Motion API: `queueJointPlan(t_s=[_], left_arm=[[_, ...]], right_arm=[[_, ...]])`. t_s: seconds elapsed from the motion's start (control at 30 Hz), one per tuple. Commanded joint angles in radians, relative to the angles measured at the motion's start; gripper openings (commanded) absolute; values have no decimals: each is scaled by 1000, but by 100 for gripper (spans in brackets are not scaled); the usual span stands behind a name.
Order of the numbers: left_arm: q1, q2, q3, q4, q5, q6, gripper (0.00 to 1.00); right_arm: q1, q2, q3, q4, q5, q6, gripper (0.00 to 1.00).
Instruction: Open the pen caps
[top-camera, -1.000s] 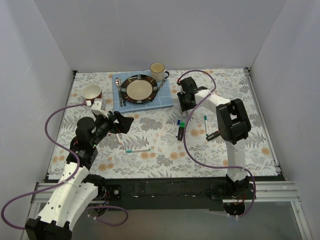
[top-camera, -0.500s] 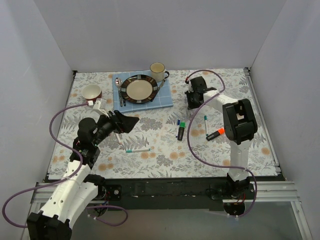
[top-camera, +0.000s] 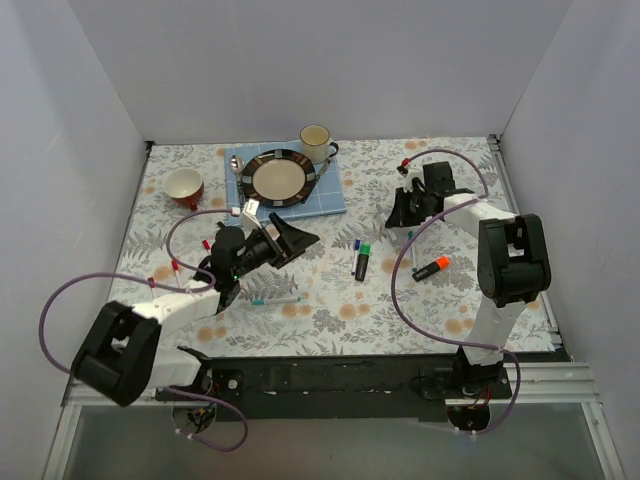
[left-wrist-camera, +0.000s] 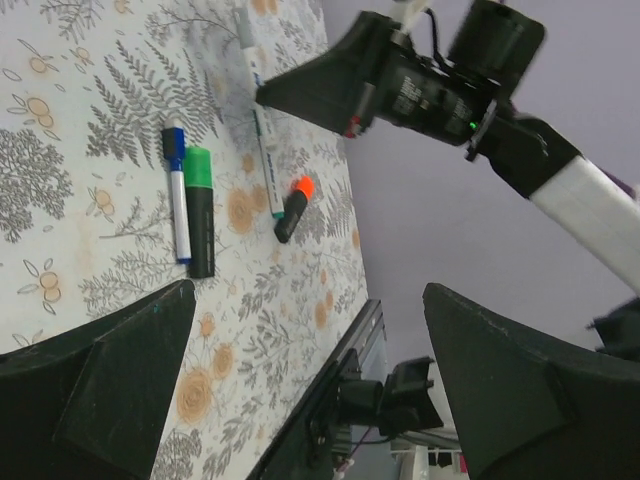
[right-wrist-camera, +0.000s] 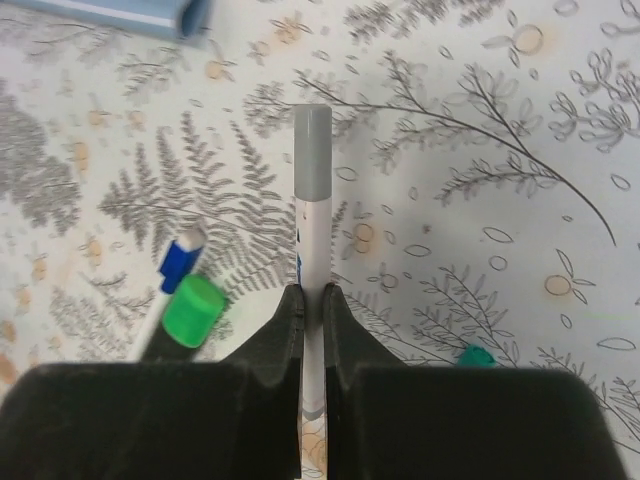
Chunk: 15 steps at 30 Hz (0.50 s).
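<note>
Right end effector (right-wrist-camera: 312, 300) pinched a white pen (right-wrist-camera: 312, 240) — grasp seemingly done; left end effector (left-wrist-camera: 310, 290), spread at nine o'clock, likely needed next to grip its grey cap.

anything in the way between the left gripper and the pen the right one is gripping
Yes: the green marker and blue-capped pen lie flat between the open left gripper and the white pen shut in the right gripper. Nothing visible stands above them.

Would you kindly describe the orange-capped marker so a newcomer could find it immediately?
Look at the right half of the floral table. A short black marker lies there at a slant, alone. Its orange cap distinguishes it from the green-capped marker to its left.
</note>
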Motion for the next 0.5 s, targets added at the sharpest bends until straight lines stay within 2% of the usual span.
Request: queueJointPlan(t_s=[0.0, 0.17, 0.3, 0.47], left_arm=[[-34, 180, 126, 145, -86, -72, 98], [-88, 392, 280, 150, -98, -57, 97], [-122, 472, 399, 116, -130, -15, 93], [-149, 532, 453, 75, -210, 22, 83]], right_arm=[[-12, -99, -42, 105, -235, -26, 1], [-20, -134, -76, 126, -414, -31, 1], [-21, -149, -109, 164, -543, -30, 1], [-20, -156, -120, 188, -654, -17, 1]])
